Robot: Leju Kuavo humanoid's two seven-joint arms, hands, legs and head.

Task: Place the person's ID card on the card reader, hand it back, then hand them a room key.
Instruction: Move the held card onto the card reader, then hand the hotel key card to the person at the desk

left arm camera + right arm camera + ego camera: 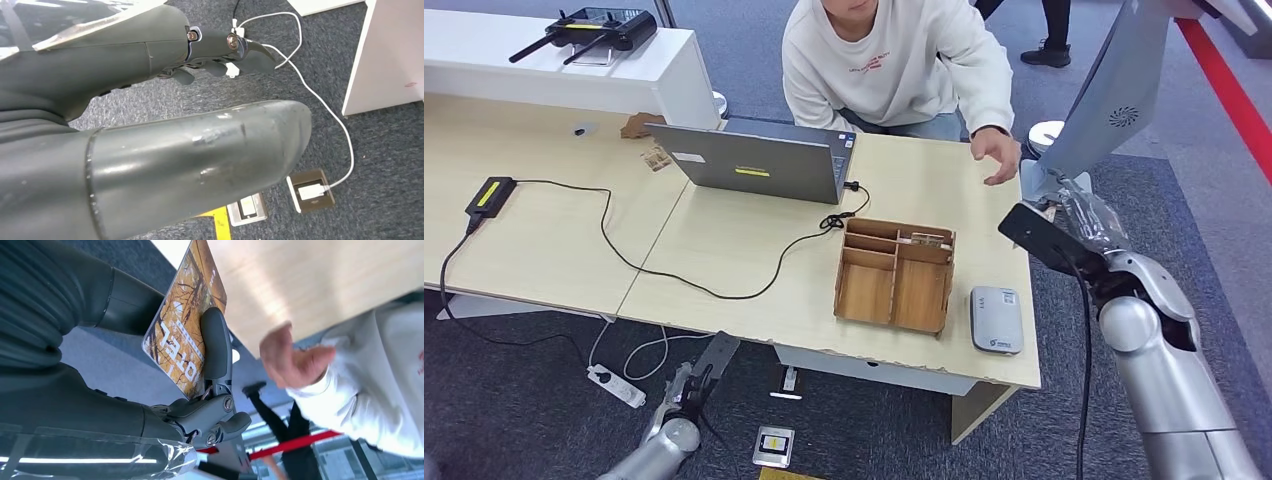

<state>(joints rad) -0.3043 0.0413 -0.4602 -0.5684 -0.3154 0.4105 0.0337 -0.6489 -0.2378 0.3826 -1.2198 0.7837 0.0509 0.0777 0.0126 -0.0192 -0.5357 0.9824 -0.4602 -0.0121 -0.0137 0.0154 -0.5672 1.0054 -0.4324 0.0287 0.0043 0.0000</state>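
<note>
Room key [182, 335], a printed hotel card, sits pinched in your right hand [210, 370], raised off the desk's [724, 250] 3 o'clock edge toward the person's open hand [996, 152]. This looks like the final handover; only the pass itself seems left. Card reader [996, 319] lies bare at 5 o'clock beside the wooden organizer [894, 275]. Your left hand [686, 388] hangs low, fingers open and holding nothing.

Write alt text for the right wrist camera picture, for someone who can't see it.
The robot's right hand holds a hotel room key card printed with autumn trees, a dark finger pressed across its face. Just beyond it, a person's hand in a white sleeve reaches toward the card, over the edge of a light wooden table.
</note>
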